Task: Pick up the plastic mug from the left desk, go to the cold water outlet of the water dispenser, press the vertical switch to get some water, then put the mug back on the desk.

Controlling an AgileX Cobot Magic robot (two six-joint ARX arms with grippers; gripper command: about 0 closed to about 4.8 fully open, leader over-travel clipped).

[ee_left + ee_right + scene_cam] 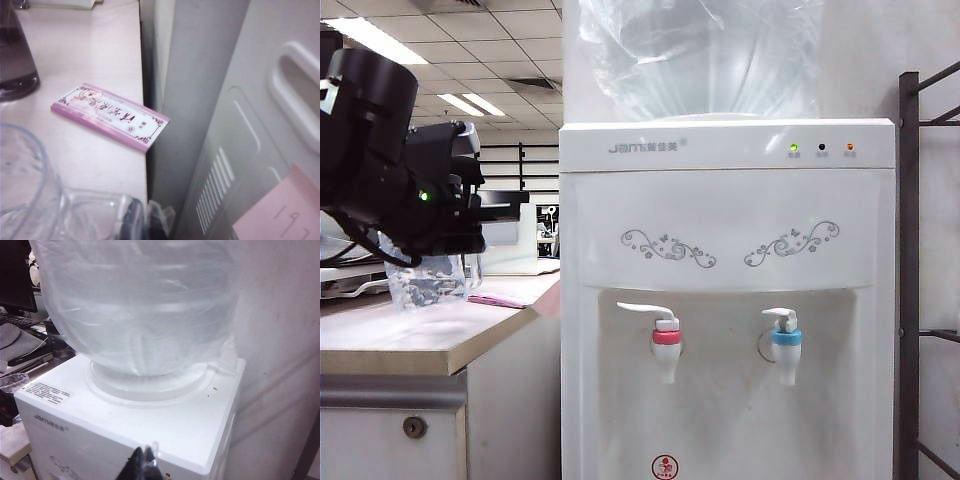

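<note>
The left gripper (448,262), on the black arm at the far left of the exterior view, is clamped on the plastic mug (428,278), its jaws pressed together on the mug's clear handle. The mug hangs just above the cream top of the left desk (420,335), or barely on it; which one cannot be told. Its crinkled walls are see-through, and whether it holds any liquid cannot be made out. In the left wrist view the mug (30,200) fills the near corner, with the dark fingertips (135,222) nipping the clear plastic.

A flat pink-edged booklet (110,116) lies on the desk at its right edge, one corner just over the gap beside the water dispenser (720,200). Farther back on the desk stands a smoky-grey bottle (15,60), dark at its base. A pink sticky note (280,215) is stuck on the dispenser's grey side panel.

The dispenser stands to the right of the desk. The big clear bottle (140,305) sits inverted in its top, wrapped in thin plastic film. Low on the front, the cold water outlet (786,345) with its light-blue collar is on the right, the vertical switch (782,317) curled above it; a red-collared tap (666,345) is to its left. Mug and blue tap are well apart.

The right gripper (144,465) hovers in front of the dispenser, short of its front edge, jaws together and empty.
</note>
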